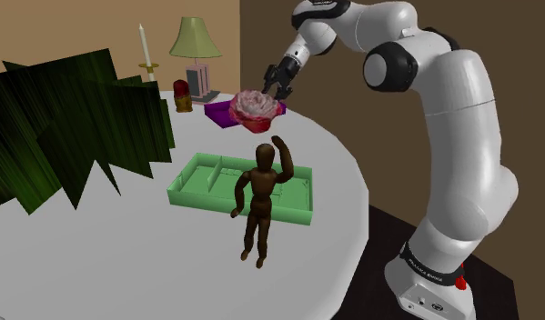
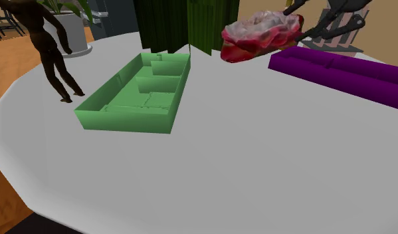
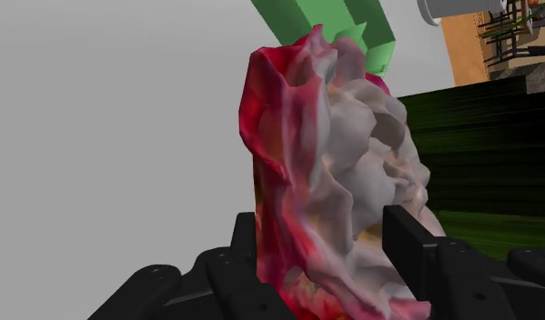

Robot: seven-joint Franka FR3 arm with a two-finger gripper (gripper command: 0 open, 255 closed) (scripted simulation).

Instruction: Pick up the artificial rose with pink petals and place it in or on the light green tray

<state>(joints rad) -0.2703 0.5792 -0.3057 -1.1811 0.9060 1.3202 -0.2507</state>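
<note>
1. Several dark green spiky leaves (image 1: 70, 127) cover the shoulder view's left part of the round white table (image 1: 125, 264). Far behind them stand a white candle (image 1: 144, 45) and a green-shaded lamp (image 1: 196, 50).
2. Toward the middle lies the light green tray (image 1: 234, 209), divided into compartments. A brown wooden mannequin (image 1: 259, 195) stands just beside it with one arm raised.
3. Farther off and to the right, a flat purple block (image 1: 220, 113) lies near the table's far edge.
4. The rose (image 1: 255, 105), with pink-and-white petals edged in red, sits over that block's right end, well apart from the green tray. It seems lifted clear of the block, though the angle leaves this uncertain.
5. The black gripper (image 1: 273, 88) clasps the rose. In the wrist view its fingers (image 3: 411, 241) press against either side of the bloom.
6. At the right, the white arm (image 1: 452, 118) arches up from its stand.
</note>
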